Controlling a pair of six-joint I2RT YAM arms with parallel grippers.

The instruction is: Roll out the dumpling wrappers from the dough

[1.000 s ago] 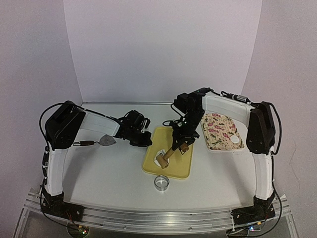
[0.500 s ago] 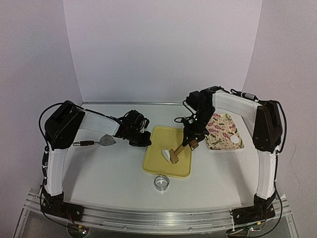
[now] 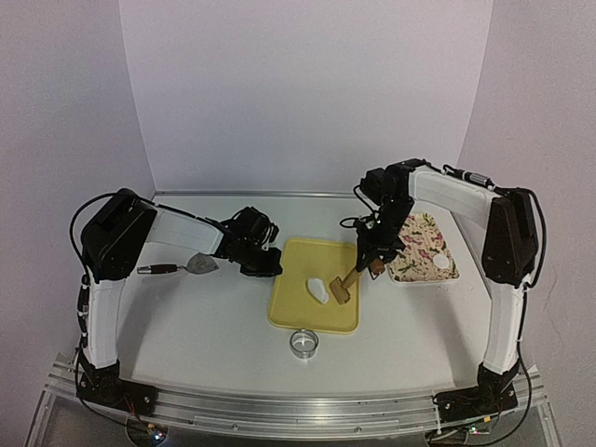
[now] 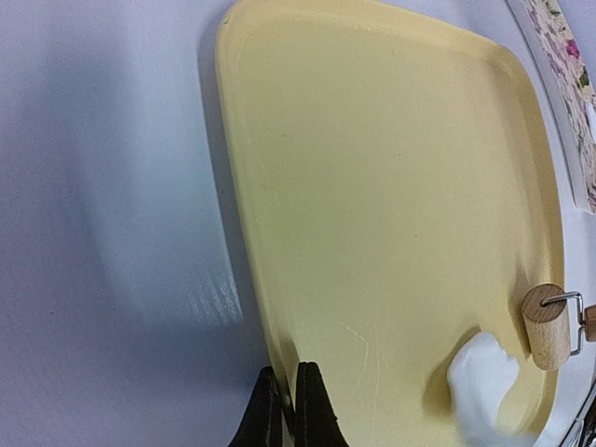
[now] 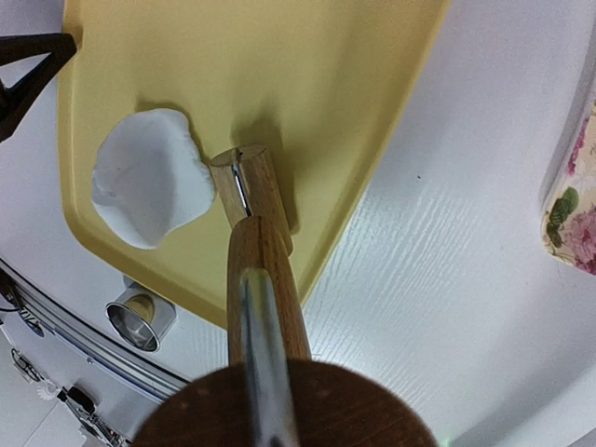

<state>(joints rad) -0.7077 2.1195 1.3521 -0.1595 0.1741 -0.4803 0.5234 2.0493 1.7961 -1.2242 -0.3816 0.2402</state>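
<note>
Yellow tray, dough cropped beside wooden roller

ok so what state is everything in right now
dough: unevenly flattened, on the yellow tray
roller: tilted, head at the dough's edge, gripped by the right gripper
left gripper: shut at the tray's rim
dumpling wrapper: flat on the floral tray
ring cutter: upright, free
scraper: lying free

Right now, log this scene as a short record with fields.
dough: flattened white irregular piece on the yellow plastic tray
left gripper: shut on that tray's left rim
right gripper: shut on the wooden roller; its head low over the tray, beside the dough
cutter: shiny metal ring on the table, nearer than the tray
finished wrapper: one white round disc on the floral tray
</note>
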